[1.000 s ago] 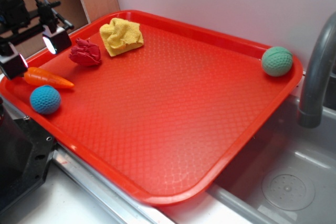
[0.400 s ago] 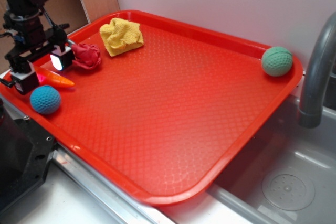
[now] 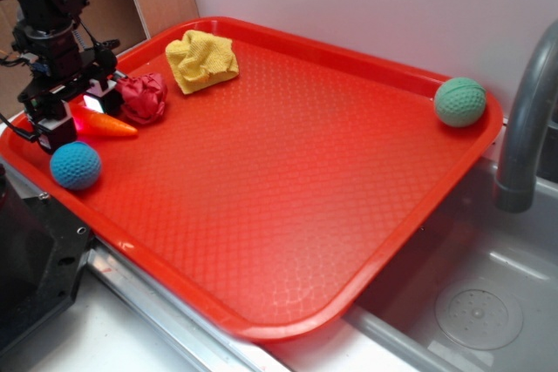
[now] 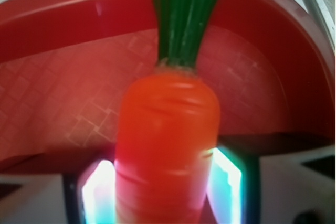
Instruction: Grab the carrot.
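The orange carrot (image 3: 112, 125) lies at the left end of the red tray (image 3: 288, 180), its tip pointing right. My gripper (image 3: 76, 115) is down over its thick end, one finger on each side. In the wrist view the carrot (image 4: 168, 129) fills the gap between the two lit pads (image 4: 98, 192), which press against its sides, and its green top (image 4: 186, 14) points toward the tray rim. My gripper (image 4: 163, 192) is shut on the carrot.
A crumpled red cloth (image 3: 144, 98) sits just right of the gripper, with a blue ball (image 3: 75, 165) just in front. A yellow cloth (image 3: 202, 60) lies at the back and a green ball (image 3: 459, 101) at the far right corner. A faucet (image 3: 523, 128) and sink (image 3: 471, 302) stand to the right.
The gripper came down from above the tray's left edge onto the carrot and its fingers closed in on it. The carrot's tip shifted slightly right and back.
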You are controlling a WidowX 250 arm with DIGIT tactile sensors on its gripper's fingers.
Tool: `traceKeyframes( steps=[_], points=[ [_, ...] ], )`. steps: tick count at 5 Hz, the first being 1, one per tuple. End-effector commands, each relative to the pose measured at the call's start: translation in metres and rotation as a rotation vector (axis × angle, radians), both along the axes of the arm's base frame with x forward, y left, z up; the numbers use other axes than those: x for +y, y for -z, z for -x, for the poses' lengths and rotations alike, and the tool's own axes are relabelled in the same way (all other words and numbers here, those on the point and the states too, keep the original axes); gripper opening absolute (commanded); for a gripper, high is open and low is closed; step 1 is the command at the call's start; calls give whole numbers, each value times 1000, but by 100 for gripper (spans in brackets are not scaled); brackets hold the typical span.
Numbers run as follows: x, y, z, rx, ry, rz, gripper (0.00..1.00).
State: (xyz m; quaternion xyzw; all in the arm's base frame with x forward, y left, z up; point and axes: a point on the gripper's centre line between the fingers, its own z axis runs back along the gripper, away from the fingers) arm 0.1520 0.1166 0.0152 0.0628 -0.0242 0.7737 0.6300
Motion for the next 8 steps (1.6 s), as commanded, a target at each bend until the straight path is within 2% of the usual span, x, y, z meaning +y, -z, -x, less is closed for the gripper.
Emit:
traceKeyframes(
  steps=[1,2,4,5,6,7,8],
  points=[
    [-17,-30,4,31,316,14,0],
    [-30,-57,-1,9,566,-1,0],
    [-95,-125,-23,-120,1070,190,0],
    [-118,-145,-18,-96,1318,215,0],
    [-137,-160,-6,-22,1569,140,0],
    [-141,-171,6,-16,1781,39,0],
    [-139,-172,11,-43,1758,30,0]
  ],
)
